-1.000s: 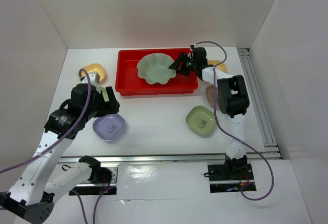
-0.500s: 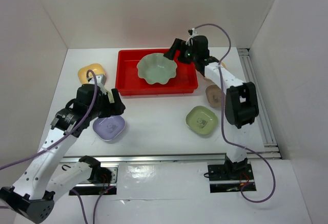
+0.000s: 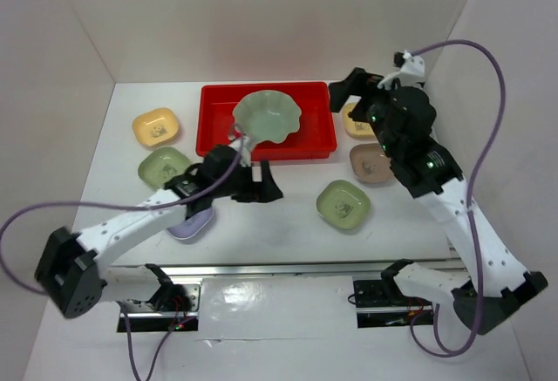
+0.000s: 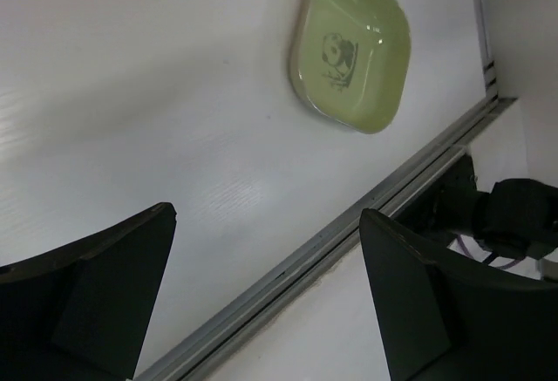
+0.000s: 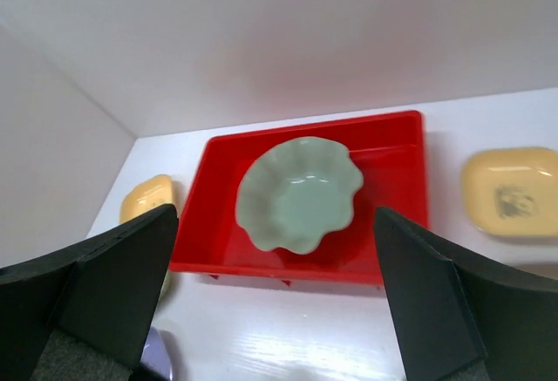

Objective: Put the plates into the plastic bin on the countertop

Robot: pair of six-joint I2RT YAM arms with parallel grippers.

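Since a second ago both arms have swung. Our left arm has reached in from the left side to the middle of the tabletop [image 3: 279,233]. Our right arm has lifted up and back from the big scalloped dish [image 3: 268,117], its jaws spreading as it went.

Nearest us, by the near edge on the left, the purple dish [image 3: 187,222] lies partly under the left arm. Right of centre, also toward the near edge, sits a green dish [image 3: 343,204]. The left gripper [image 3: 266,183] hovers over the middle, jaws wide and empty, and its wrist view shows that green dish ahead, apart from the fingers.

Farther back are the brown dish [image 3: 370,163] by the right edge and a second green dish [image 3: 164,166] on the left. Beyond them are the left yellow dish [image 3: 157,126] and the right yellow dish [image 3: 357,122], which sits just beside the red bin [image 3: 309,141].

The bin lies along the far edge with the scalloped dish alone inside it. The right gripper [image 3: 346,91] hangs above the bin's far right corner, open and holding nothing.

We judge one plate delivered and six small ones left. The left arm seems bound for the green dish right of centre. It would need to drop one finger over the rim and pinch, since the dish lies flat.
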